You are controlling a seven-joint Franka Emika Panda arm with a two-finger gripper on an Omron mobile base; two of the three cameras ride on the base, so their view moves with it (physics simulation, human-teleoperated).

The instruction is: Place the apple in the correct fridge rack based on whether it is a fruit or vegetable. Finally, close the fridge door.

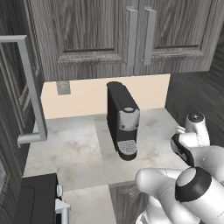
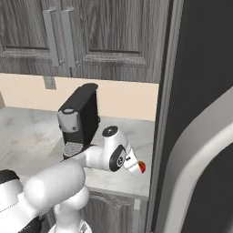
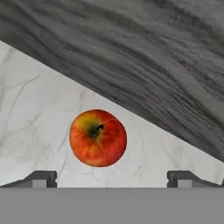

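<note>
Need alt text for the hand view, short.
A red-orange apple with a dark stem dimple lies on a pale marble counter, centred between the open pincer's two dark fingertips. A dark wood-grain panel crosses the upper right.

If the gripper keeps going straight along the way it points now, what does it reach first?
Most likely the apple. In the hand view it lies on the pale marbled counter, ahead of the open gripper and between its fingertips, slightly off-centre toward one of them. How far off it is cannot be judged.
</note>
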